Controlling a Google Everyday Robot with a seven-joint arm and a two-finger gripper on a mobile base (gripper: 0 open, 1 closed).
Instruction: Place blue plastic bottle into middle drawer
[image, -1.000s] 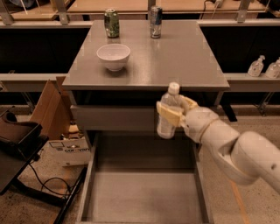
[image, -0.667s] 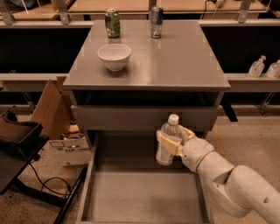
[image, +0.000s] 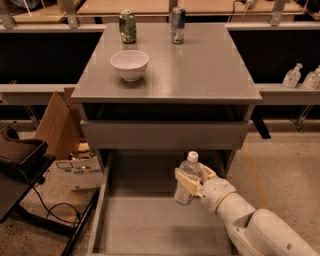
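Observation:
The blue plastic bottle, clear with a white cap, stands upright in my gripper, which is shut on its body. My white arm reaches in from the lower right. The bottle hangs inside the open middle drawer, over its back half and just above the flat grey floor. The drawer is pulled far out below the cabinet.
A plain grey drawer front sits shut above. On the cabinet top stand a white bowl, a green can and a silver-blue can. Cardboard boxes and cables lie at the left; spray bottles stand on a right shelf.
My gripper has lowered the bottle from in front of the upper drawer front down into the open middle drawer.

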